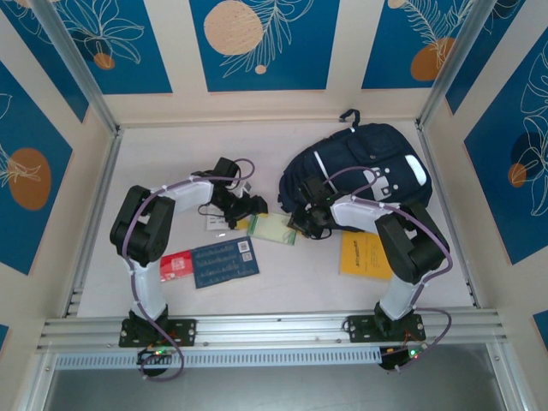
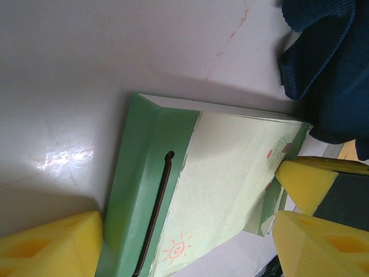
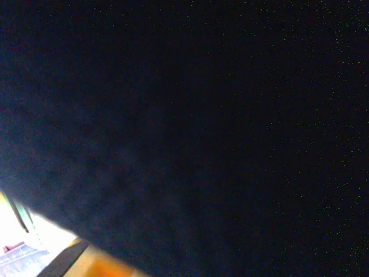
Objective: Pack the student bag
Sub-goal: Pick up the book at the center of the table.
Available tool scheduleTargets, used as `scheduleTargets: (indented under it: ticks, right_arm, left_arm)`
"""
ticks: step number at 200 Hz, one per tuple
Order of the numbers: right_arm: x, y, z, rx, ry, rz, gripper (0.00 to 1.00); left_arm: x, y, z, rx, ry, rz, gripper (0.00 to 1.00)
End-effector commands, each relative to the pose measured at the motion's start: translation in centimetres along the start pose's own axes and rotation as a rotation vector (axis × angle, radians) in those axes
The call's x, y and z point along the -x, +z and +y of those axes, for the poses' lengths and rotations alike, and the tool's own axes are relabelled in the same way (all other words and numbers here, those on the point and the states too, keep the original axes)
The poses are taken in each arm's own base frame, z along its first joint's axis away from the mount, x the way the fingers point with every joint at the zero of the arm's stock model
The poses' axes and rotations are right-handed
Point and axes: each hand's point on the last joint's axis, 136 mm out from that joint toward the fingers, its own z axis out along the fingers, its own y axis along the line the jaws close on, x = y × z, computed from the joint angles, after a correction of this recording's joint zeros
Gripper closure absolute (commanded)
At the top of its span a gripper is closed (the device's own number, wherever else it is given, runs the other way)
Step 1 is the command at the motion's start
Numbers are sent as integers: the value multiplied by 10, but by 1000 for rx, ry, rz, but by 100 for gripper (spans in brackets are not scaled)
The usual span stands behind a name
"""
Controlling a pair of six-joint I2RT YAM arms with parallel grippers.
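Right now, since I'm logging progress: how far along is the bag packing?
Done: nothing visibly packed; the inside of the student bag is hidden. In hand: the left end effector is open astride the green notebook, the right end effector at the bag's edge. Left: the blue book, red item and yellow booklet lie on the table.

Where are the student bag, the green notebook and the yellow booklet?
student bag (image 1: 368, 150), top external view, navy front panel.
green notebook (image 2: 225, 167), left wrist view, pale cover.
yellow booklet (image 1: 361, 255), top external view, bare cover.
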Motion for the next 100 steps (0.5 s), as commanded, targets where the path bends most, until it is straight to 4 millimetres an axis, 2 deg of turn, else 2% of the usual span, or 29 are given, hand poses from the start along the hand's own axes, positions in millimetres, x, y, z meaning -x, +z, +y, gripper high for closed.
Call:
scheduleTargets:
  ticks: [1, 32, 56, 100]
  right_arm:
    - [-8, 10, -22, -78, 19, 21, 84]
    - [-9, 14, -27, -93, 17, 23, 92]
    - [-10, 18, -34, -114, 20, 28, 93]
    - [-11, 21, -41, -115, 26, 34, 95]
  left_arm:
    - [-15, -6, -19, -66, 18, 40, 24]
    - [-18, -7, -25, -100, 21, 53, 26]
    - [-22, -14, -38, -154, 28, 58, 28]
    - [-29, -33, -58, -224, 67, 44, 44]
